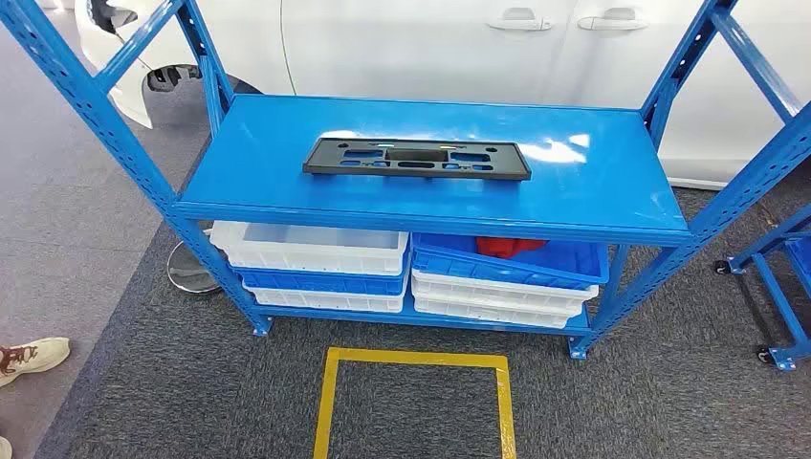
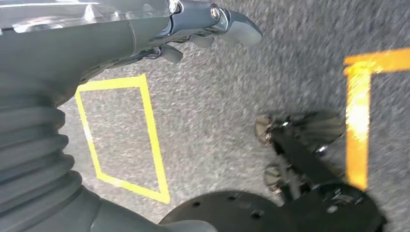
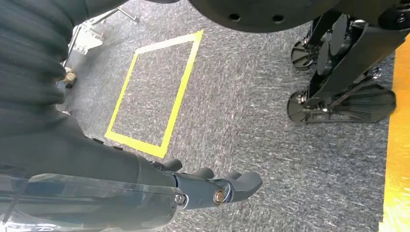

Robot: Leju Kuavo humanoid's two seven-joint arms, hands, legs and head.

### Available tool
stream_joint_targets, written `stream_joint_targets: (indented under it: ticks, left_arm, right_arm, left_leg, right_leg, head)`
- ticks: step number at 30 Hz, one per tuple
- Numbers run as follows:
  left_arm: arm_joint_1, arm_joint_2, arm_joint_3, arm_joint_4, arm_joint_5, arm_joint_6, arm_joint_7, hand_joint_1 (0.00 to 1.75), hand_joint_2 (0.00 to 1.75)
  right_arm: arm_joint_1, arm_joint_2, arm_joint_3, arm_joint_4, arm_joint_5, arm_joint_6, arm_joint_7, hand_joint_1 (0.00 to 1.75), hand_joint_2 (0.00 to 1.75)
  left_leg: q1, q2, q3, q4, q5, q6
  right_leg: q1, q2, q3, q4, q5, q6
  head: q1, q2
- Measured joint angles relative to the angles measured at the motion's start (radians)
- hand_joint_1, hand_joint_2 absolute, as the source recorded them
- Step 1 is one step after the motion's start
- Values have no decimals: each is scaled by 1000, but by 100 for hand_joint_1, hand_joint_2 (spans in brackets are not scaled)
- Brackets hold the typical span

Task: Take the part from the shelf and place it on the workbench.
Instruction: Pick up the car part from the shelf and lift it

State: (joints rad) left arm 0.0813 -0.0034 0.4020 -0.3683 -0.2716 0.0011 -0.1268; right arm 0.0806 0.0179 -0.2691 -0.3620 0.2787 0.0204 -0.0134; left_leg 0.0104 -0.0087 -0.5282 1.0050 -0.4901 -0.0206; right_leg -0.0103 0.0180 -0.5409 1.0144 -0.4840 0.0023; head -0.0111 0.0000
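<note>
A flat black part (image 1: 417, 159) lies lengthwise near the middle of the blue shelf's (image 1: 612, 182) top deck, untouched. Below it sit stacked white and blue bins (image 1: 316, 258), one with something red (image 1: 510, 247) inside; a white car (image 1: 430, 38) stands behind, and a yellow square (image 1: 413, 359) is taped on the carpet in front. The left hand (image 2: 212, 26) and right hand (image 3: 217, 186) hang over the carpet, fingers loosely extended, holding nothing. Judging from this, both arms should rise together and take the long part near its ends, keeping it level.
</note>
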Motion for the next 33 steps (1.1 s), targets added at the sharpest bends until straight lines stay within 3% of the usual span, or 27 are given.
stream_joint_targets:
  ticks: [7, 8, 11, 12, 20, 24, 30, 32, 33]
  left_arm:
    - [-24, -1, 139, 12, -90, 0, -43, 0, 175]
    - [-28, -1, 162, 15, -106, 0, -51, 0, 175]
    - [-41, -1, 232, 24, -152, 0, -75, 0, 44]
    - [-46, -2, 254, 27, -167, 0, -84, 0, 0]
    - [-60, -4, 315, 36, -209, -3, -108, 0, 0]
    - [-94, -15, 441, 54, -302, -9, -152, 0, 0]
    - [-111, -21, 507, 64, -350, -9, -174, 0, 0]
    - [-116, -27, 525, 66, -362, -9, -181, 0, 0]
    - [-117, -30, 534, 68, -369, -9, -184, 0, 0]
  right_arm:
    - [-24, 13, -94, 22, 92, 6, -8, 0, 175]
    - [-28, 15, -111, 26, 109, 10, -12, 0, 131]
    - [-43, 23, -158, 37, 157, 21, -34, 0, 0]
    - [-50, 26, -172, 40, 173, 26, -46, 0, 0]
    - [-75, 35, -198, 43, 212, 52, -95, 0, 0]
    - [-149, 57, -154, -50, 164, 140, -236, 0, 175]
    - [-197, 62, -77, -215, 67, 181, -293, 0, 175]
    - [-218, 62, -51, -278, 34, 191, -302, 0, 175]
    - [-227, 61, -38, -309, 20, 194, -307, 0, 175]
  left_leg:
    - [0, 0, 0, 0, 0, 0]
    - [0, 0, 0, 0, 0, 0]
    - [0, 0, 0, 0, 0, 0]
    - [0, 0, 0, 0, 0, 0]
    - [0, 0, 0, 0, 0, 0]
    - [-2, 0, 0, 5, -1, 4]
    - [-3, 1, 3, -7, 8, 23]
    - [4, 6, 15, -30, 22, 34]
    - [6, 8, 18, -36, 26, 38]
  right_leg:
    - [0, 0, 0, 0, 0, 0]
    - [0, 0, 0, 0, 0, 0]
    - [0, 0, 0, 0, 0, 0]
    - [0, 0, 0, 0, 0, 0]
    - [0, 0, 0, 0, 0, 0]
    - [-2, 0, 1, -1, 2, 4]
    - [-4, -1, 4, -8, 7, 19]
    - [-2, -4, -16, 35, -20, 24]
    - [-4, -6, -43, 88, -46, 25]
  head:
    - [0, 0]
    - [0, 0]
    - [0, 0]
    - [0, 0]
    - [0, 0]
    - [0, 0]
    - [0, 0]
    - [3, 0]
    - [5, 0]
